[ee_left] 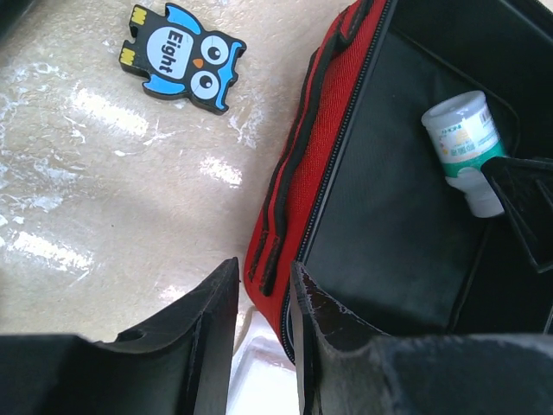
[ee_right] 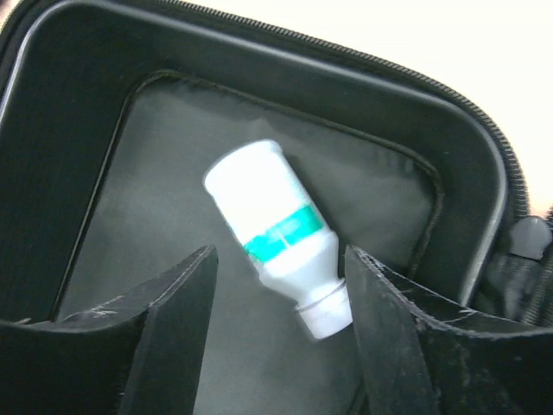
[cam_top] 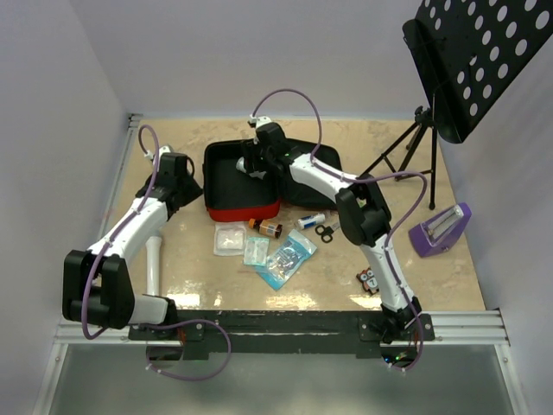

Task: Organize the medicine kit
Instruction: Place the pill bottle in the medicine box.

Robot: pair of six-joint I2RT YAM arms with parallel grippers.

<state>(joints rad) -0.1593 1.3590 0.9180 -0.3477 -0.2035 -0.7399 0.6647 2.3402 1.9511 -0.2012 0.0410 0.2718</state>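
So the medicine kit [cam_top: 244, 210] is lying open on the tabletop [cam_top: 432, 277], toward the back and a bit left of centre, black lining facing up. The right gripper [ee_right: 281, 259] hangs down inside it with its jaws spread wide. A white bottle [ee_right: 268, 220] with a green band lies tilted on the lining between them, clear of one finger and right up by the other at its cap end. The left gripper [ee_left: 264, 268] is at the kit's left side, jaws only narrowly apart with the red rim sitting between them, and honestly I can't tell if they're actually pinching it. There's a blue owl card [ee_left: 183, 59] reading "Eight" on the tabletop just left of the kit. A loose bunch of packets [cam_top: 289, 258] and a small brown bottle [cam_top: 266, 227] sit in front of the kit.
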